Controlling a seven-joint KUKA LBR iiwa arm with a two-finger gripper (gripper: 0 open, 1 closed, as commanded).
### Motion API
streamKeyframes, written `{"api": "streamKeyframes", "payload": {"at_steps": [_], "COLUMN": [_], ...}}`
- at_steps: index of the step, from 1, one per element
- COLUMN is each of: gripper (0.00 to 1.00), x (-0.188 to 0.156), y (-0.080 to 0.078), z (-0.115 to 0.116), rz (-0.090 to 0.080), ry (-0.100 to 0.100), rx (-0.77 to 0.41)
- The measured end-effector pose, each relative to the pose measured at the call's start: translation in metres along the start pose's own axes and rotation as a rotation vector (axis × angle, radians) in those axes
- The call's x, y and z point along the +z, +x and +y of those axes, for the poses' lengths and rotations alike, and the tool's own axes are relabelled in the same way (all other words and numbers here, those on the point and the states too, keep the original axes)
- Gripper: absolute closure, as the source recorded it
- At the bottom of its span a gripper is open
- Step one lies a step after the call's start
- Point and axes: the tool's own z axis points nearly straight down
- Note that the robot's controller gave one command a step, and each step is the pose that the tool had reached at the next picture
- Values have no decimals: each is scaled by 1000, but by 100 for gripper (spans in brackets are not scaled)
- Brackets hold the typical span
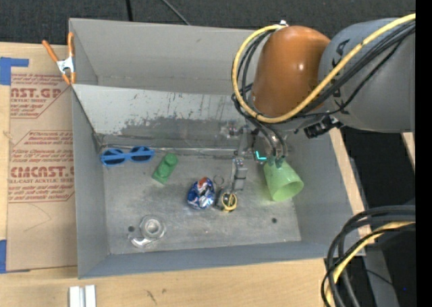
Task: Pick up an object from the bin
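1. Step in hand: judged to be the approach. The gripper (251, 164) hangs low over the floor of the bin (202, 100), at about 2 o'clock from the floor's centre. Nothing can be seen gripped.
2. Gripper state: how far it is open cannot be told, as the wrist and its cables cover it.
3. Nearest candidates: a pale green cup (281, 181) lies on its side at 4 o'clock from the gripper, just beside it. A small yellow-and-black ring (229, 202) lies at 7 o'clock, near. Which one is the target cannot be told.
4. Other contents: a crumpled blue, white and red wrapper (201, 194) touches the ring's 9 o'clock side. A green block (164, 169) and blue glasses (126, 156) lie at 10 o'clock of the floor, and a clear lump (147, 230) at 7 o'clock.
5. Next move: likely needs centring over one item, then a straight descent.
6. Materials: the cup looks like smooth, thin plastic, tapered and liable to roll. The ring is small and flat. The floor is scuffed metal.
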Motion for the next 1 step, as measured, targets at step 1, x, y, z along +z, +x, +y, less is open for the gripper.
{"api": "streamKeyframes", "payload": {"at_steps": [1], "gripper": [0], "x": [126], "y": [22], "z": [-20], "rz": [0], "ry": [0], "rx": [111]}}
